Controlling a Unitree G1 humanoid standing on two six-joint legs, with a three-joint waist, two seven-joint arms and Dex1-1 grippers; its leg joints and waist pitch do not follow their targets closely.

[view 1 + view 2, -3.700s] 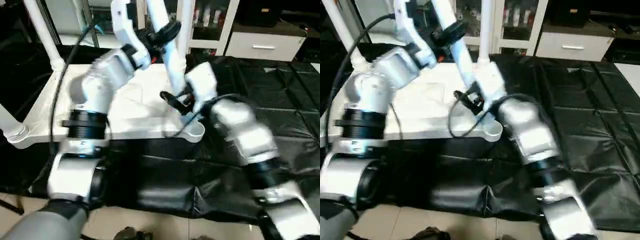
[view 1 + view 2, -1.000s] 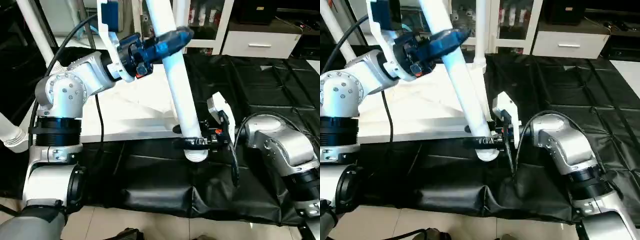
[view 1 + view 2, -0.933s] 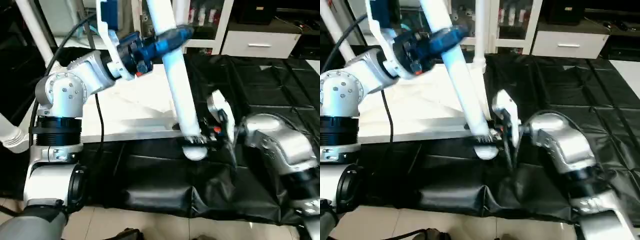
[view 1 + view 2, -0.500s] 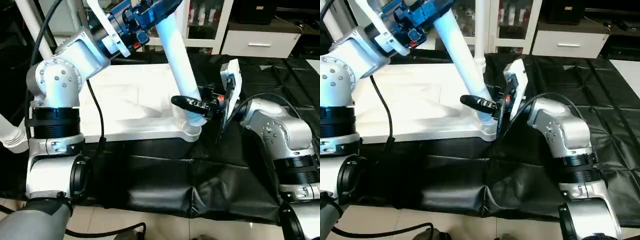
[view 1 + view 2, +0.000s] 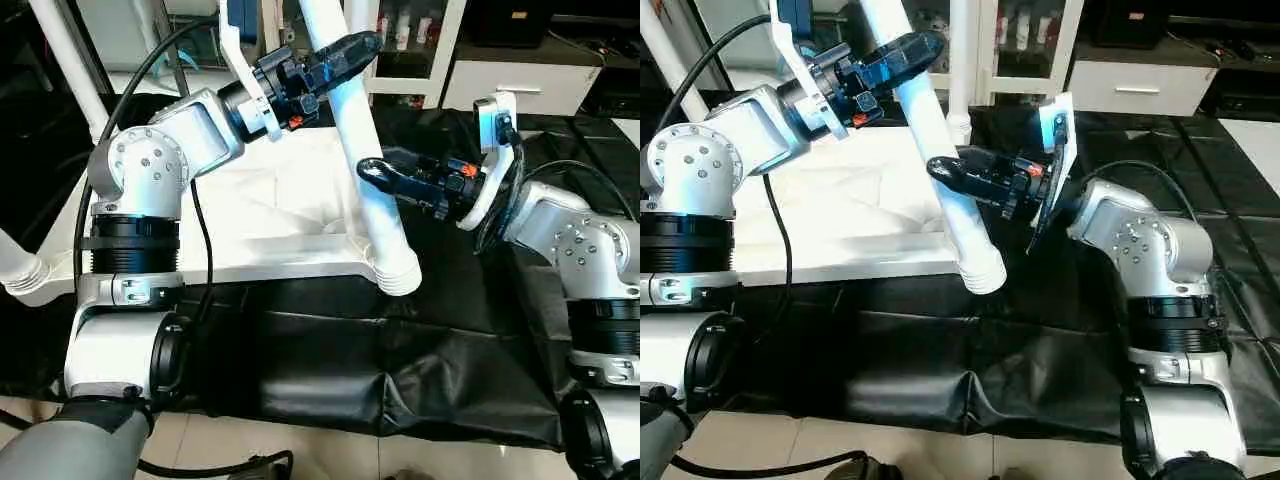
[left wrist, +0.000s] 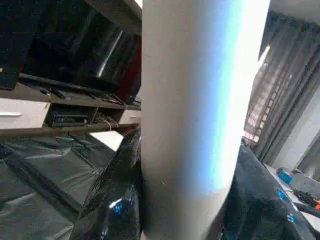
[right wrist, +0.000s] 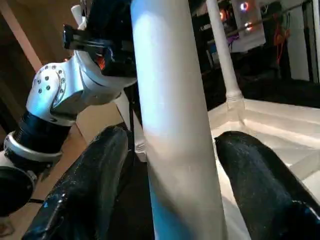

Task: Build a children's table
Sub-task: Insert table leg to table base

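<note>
Long white leg (image 5: 372, 190) leaning, low end at near corner socket (image 5: 398, 278) of upturned white table (image 5: 270, 215). Gripped high by left fingers (image 5: 345, 48). Right fingers (image 7: 102, 165) open, either side lower down.

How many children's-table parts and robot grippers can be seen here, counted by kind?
White legs: 4 (held leg, far-left leg, far-right leg, near-left leg)
White tabletop: 1
Black grippers: 2 (left gripper, right gripper)
Total: 7
</note>
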